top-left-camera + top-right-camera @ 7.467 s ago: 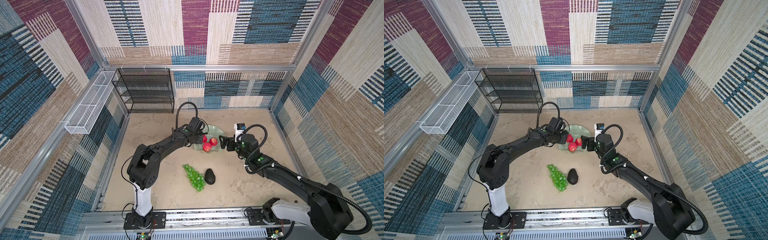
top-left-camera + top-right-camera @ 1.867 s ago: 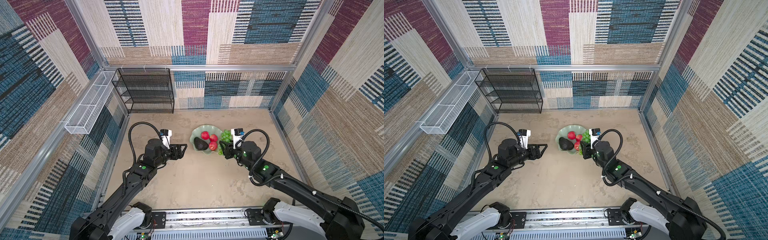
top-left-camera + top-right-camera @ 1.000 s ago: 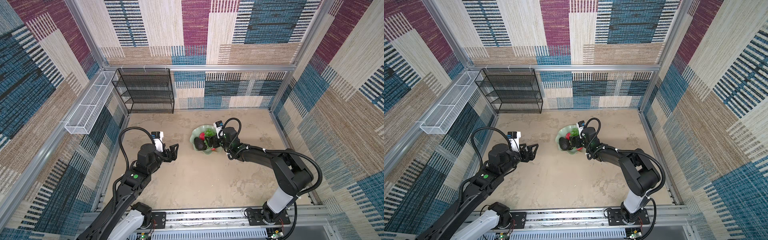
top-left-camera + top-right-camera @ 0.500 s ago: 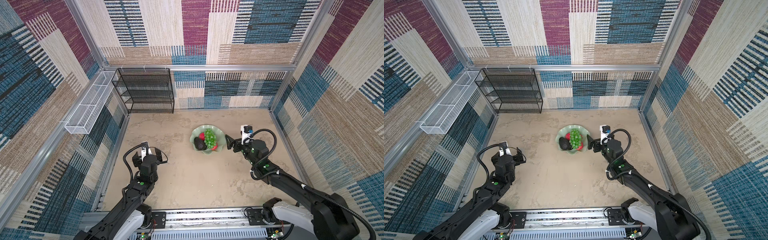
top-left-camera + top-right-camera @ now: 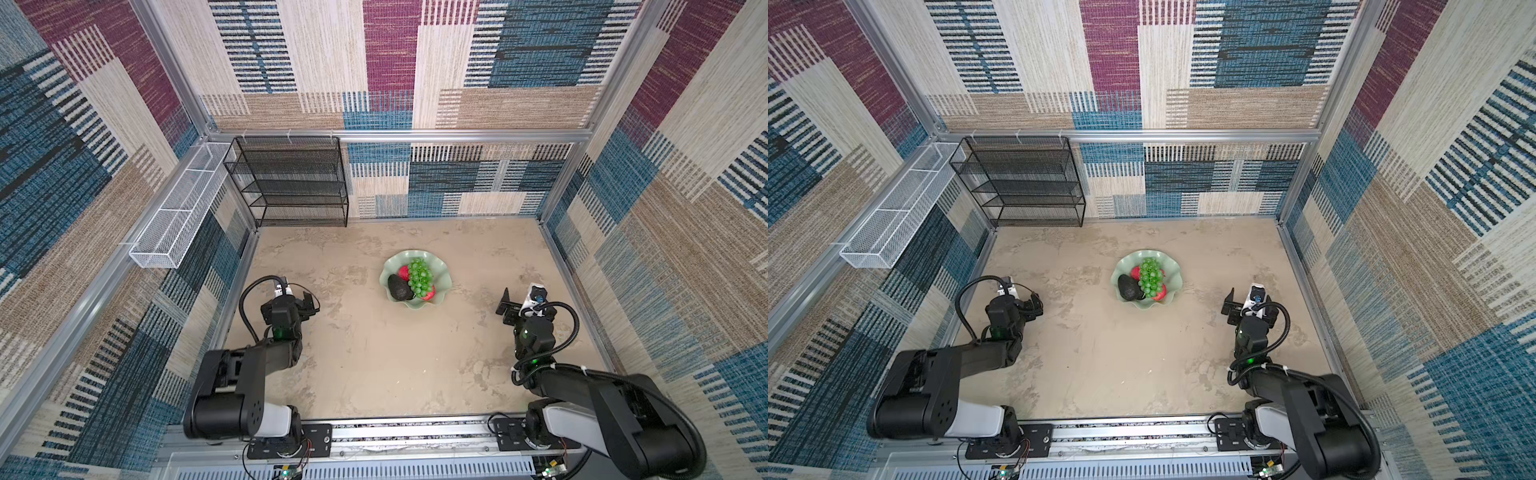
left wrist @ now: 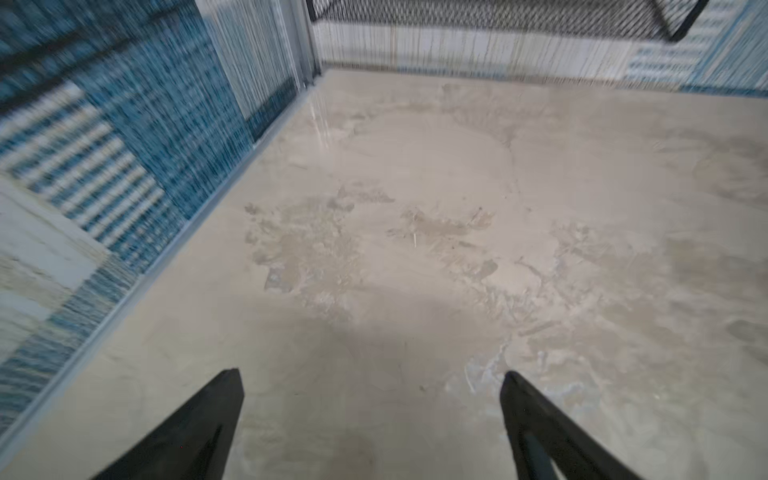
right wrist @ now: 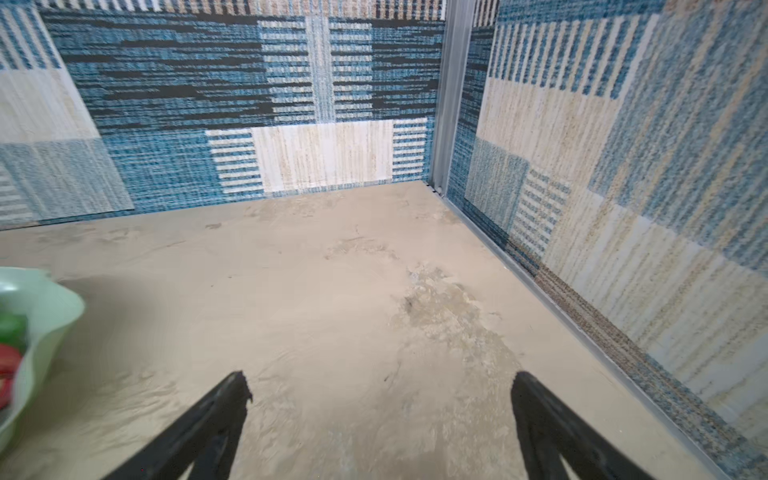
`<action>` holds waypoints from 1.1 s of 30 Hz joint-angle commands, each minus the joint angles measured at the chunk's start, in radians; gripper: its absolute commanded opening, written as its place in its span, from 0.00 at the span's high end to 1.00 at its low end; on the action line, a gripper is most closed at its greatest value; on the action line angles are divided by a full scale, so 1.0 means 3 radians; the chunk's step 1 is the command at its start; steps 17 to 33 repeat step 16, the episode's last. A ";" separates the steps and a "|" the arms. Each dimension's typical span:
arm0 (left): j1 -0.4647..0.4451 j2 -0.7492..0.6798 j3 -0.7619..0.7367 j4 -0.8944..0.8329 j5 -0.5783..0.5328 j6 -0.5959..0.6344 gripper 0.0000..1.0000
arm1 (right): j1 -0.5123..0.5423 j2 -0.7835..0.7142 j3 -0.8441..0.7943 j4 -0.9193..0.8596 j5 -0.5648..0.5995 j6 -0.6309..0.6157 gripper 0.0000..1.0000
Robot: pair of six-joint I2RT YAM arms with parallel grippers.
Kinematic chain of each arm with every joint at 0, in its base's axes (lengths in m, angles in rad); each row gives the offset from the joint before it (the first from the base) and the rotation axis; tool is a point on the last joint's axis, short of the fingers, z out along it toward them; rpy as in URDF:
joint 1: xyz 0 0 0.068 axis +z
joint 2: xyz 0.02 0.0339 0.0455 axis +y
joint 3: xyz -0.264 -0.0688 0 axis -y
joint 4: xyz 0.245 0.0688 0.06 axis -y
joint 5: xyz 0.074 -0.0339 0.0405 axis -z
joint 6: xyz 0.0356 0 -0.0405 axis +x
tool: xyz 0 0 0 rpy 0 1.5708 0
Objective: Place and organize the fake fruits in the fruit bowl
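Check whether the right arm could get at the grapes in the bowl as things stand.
Probably yes: the right gripper is open and empty, nothing stands between it and the bowl, and the grapes lie on top.

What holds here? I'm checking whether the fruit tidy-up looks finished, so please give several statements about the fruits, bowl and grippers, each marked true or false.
1. The bunch of grapes lies atop other fruits in the fruit bowl. True.
2. An avocado lies on the bare table. False: the one avocado in view lies in the bowl, beside the grapes.
3. The left gripper and right gripper are open and hold nothing. True.
4. The right gripper hangs over the bowl. False: it is off to the bowl's side, above the table.
5. A red fruit sits on the black mesh rack. False: the red fruits show in the bowl.
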 commanded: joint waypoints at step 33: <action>-0.0015 0.0216 0.0190 0.0296 0.0627 0.0200 0.01 | -0.0367 0.0901 0.0372 0.0781 -0.0980 0.0003 0.00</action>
